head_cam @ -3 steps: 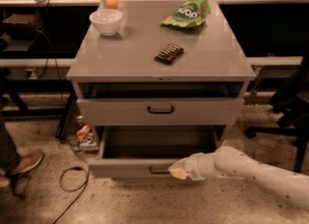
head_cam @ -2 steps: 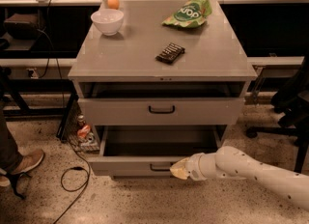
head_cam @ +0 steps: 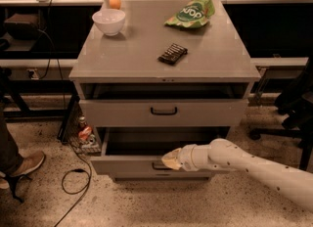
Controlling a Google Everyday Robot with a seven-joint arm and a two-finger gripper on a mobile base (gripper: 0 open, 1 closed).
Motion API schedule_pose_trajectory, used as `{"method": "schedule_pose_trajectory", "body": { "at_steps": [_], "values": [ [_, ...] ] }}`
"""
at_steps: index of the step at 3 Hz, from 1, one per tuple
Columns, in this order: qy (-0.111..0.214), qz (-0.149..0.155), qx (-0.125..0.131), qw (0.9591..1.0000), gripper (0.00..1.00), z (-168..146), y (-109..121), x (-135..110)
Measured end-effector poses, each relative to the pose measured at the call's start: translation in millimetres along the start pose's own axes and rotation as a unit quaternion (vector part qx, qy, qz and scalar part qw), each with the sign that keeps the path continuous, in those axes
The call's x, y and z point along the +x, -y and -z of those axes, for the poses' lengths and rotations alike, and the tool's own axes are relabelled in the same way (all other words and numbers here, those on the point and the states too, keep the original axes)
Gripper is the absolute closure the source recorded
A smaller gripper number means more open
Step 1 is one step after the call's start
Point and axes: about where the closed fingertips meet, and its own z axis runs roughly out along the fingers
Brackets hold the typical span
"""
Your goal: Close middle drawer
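The middle drawer (head_cam: 127, 165) is pulled out below the taller top drawer (head_cam: 164, 112); its deep grey tray is open and looks empty. My gripper (head_cam: 171, 159), on the white arm coming in from the lower right, is shut. Its tan tip presses against the drawer's low front at the centre, right over the small black handle (head_cam: 157, 165), which it partly hides. The lowest drawer is hidden under the open one.
The top drawer stands slightly out. On the cabinet top (head_cam: 132, 59) are a white bowl (head_cam: 108, 21), an orange (head_cam: 114, 2), a green chip bag (head_cam: 191, 13) and a dark snack bar (head_cam: 173, 53). A person's shoe (head_cam: 22, 168), a floor cable (head_cam: 73, 179) and a red can (head_cam: 85, 134) are to the left.
My gripper has moved a little left and towards the cabinet, and the middle drawer's front has slid slightly inward with it.
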Motion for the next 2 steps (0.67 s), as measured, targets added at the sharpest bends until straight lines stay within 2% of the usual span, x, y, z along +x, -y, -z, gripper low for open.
{"method": "schedule_pose_trajectory", "body": {
  "at_steps": [1,2],
  "values": [
    [-0.012,-0.004,0.016,0.9998,1.0,15.3,4.8,7.7],
    [-0.028,-0.029,0.057,0.9976,1.0,41.5,18.1,28.5]
  ]
}}
